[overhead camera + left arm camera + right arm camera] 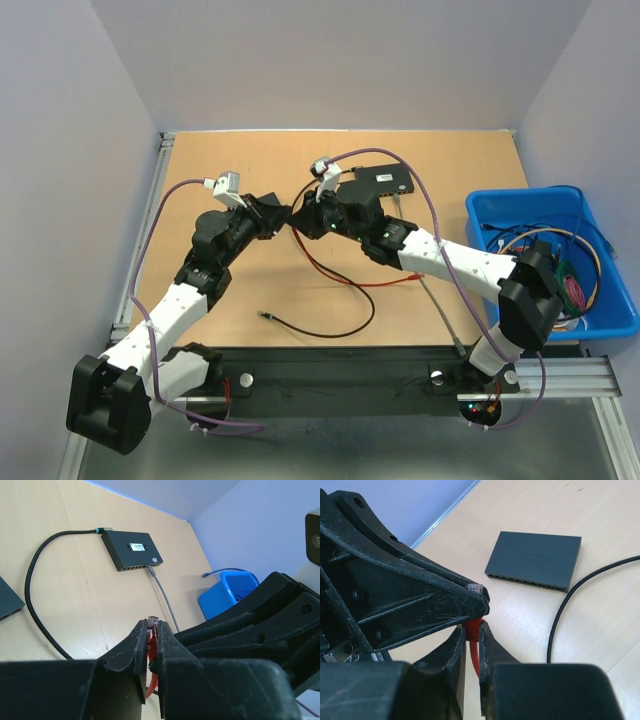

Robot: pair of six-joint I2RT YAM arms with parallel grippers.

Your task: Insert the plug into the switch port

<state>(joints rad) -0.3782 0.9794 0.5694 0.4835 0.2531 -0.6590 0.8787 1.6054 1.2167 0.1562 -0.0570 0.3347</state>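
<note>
The red cable's clear plug (152, 621) sticks out between the tips of my left gripper (152, 630), which is shut on it. My right gripper (473, 632) is shut on the red boot (474, 627) just behind the plug (475, 587). Both grippers meet above the table's middle, the left gripper (278, 215) and the right gripper (306, 217) tip to tip. The black switch (380, 180) lies at the back; it also shows in the left wrist view (131, 550), apart from the plug. The right wrist view shows a switch (535, 560) with its port row facing me.
A grey cable (162, 592) is plugged into the switch. The red cable (340, 275) and a black cable (320, 330) trail over the table. A blue bin (530, 195) full of cables stands at the right. A second dark box (7, 600) sits at the left wrist view's edge.
</note>
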